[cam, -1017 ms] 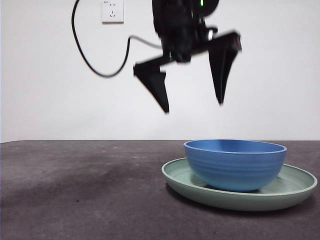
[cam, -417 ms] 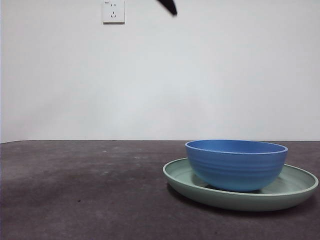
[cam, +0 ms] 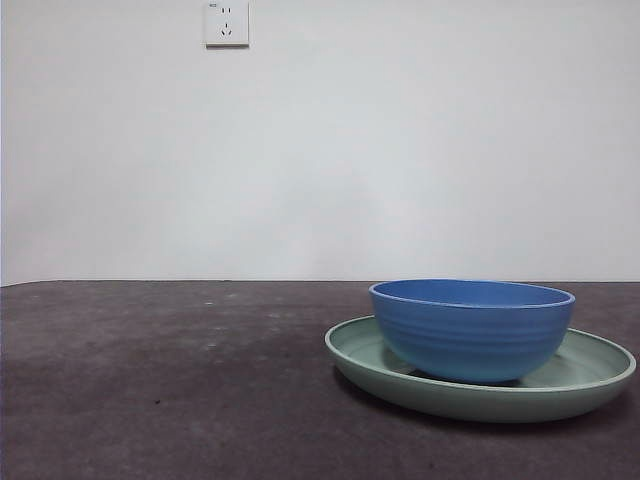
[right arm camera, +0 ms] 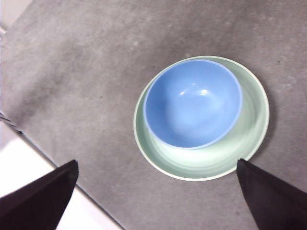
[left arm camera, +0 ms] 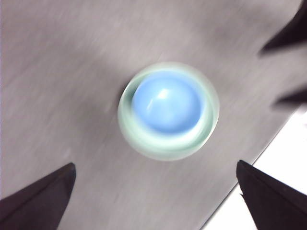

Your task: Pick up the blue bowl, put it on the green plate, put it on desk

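Observation:
The blue bowl [cam: 472, 328] sits upright inside the green plate [cam: 590, 376], which rests on the desk [cam: 160, 380] at the right of the front view. No gripper shows in that view. From high above, the left wrist view gives a blurred bowl [left arm camera: 166, 104] on the plate [left arm camera: 139, 139]. My left gripper [left arm camera: 155, 164] is open and empty. My right gripper [right arm camera: 157, 162] is open and empty too, well above the bowl [right arm camera: 193, 103] and plate [right arm camera: 249, 129]. Dark shapes that look like the other arm's jaws reach into the left wrist view at one edge.
A white wall with a socket [cam: 226, 22] stands behind the desk. The desk's edge [right arm camera: 43, 158] runs near the plate in the right wrist view, with white beyond it. The same edge [left arm camera: 259, 153] shows in the left wrist view.
The arm with its open gripper has risen out of the front view. The bowl and plate have stayed where they were.

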